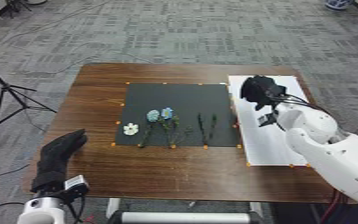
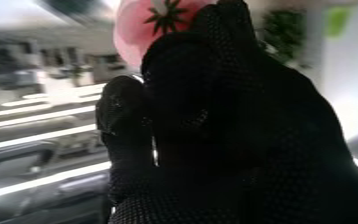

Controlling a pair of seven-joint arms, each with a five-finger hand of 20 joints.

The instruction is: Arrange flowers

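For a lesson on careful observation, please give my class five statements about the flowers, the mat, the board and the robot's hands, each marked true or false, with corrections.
1. Two blue flowers lie on the dark mat. True.
2. The white flower lies to the right of the blue flowers. False: it lies to their left, also on the dark mat.
3. The right hand is over the white board. True.
4. The left hand is holding a blue flower. False: it holds nothing and is to the left of the mat.
5. The flower at the right hand's fingers is yellow. False: it is a pink flower.
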